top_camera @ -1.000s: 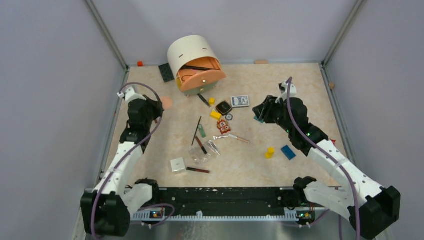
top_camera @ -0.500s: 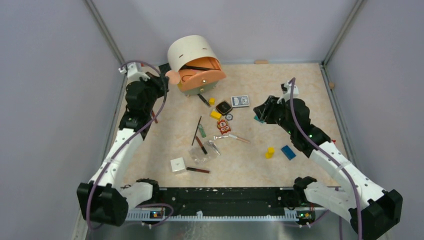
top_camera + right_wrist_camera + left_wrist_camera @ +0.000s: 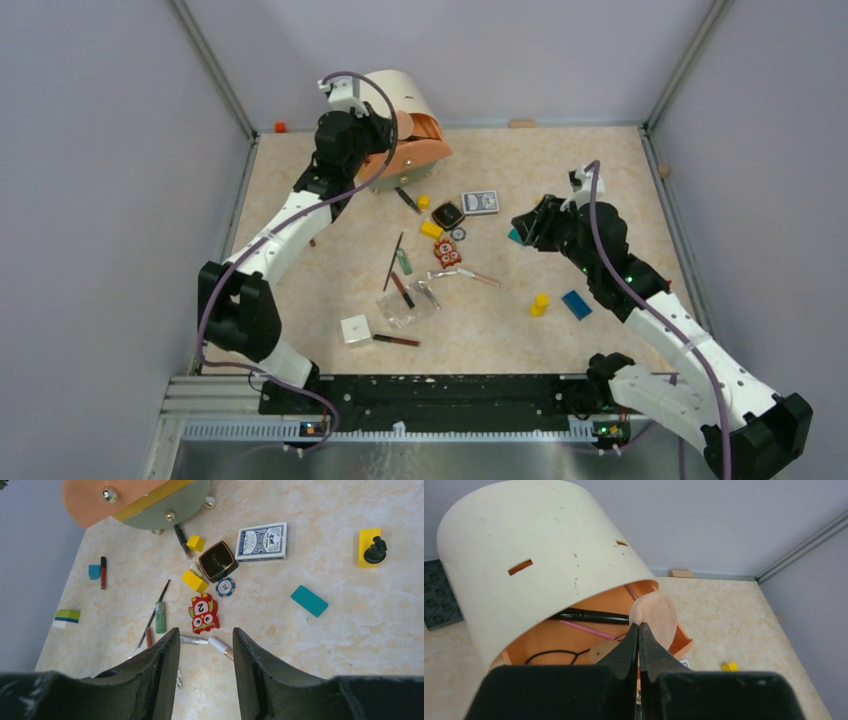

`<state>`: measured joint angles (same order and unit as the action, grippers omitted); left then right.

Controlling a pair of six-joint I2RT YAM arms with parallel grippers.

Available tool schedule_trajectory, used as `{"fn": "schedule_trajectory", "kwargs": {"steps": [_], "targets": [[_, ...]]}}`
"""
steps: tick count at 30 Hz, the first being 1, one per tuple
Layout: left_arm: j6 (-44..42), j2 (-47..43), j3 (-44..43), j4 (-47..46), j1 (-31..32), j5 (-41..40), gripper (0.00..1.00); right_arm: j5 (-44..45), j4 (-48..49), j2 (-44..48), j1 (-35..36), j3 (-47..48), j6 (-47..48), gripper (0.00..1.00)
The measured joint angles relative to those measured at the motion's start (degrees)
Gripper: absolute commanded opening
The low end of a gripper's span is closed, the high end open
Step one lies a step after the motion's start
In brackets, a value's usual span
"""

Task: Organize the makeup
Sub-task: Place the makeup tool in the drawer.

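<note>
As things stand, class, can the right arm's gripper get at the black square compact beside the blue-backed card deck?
Probably yes: the right gripper hangs open nearby, and the black square compact lies uncovered.

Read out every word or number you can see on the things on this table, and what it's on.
"2": on the red toy piece.
"10": on the round chip.
Gold script on the black compact: too small to read.
Card deck: patterned back, nothing legible.

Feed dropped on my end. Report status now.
Left gripper shut on peach puff, at the mouth of the cream organizer. Right gripper open, empty, above the table. Black brush lies inside the organizer, behind the puff.
</note>
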<state>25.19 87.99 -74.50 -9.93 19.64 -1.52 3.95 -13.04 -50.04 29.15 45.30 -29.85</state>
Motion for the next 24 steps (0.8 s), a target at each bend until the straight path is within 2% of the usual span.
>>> {"fn": "schedule_trajectory", "kwargs": {"steps": [5,15,20,22,24], "targets": [[-2.93,6.23,-5.11,0.0,-0.09,-1.44,0.0,0.31,-0.44,0.94,0.0,-0.42,-0.02,0.43],[-5.64,9.92,-9.29,0.04,-0.07,-1.11,0.02,0.7,-1.36,1.27,0.0,-0.74,-0.02,0.43],[-5.9,9.92,-9.22,0.07,-0.07,-0.59,0.11,0.83,-1.38,1.27,0.0,-0.79,-0.02,0.43],[-5.95,9.92,-8.81,0.0,-0.07,-0.33,0.22,0.87,-1.38,1.27,0.0,-0.79,-0.02,0.43],[-6.29,9.92,-8.17,0.09,-0.09,0.04,0.28,0.92,-1.36,1.27,0.0,-0.85,-0.02,0.43]]}}
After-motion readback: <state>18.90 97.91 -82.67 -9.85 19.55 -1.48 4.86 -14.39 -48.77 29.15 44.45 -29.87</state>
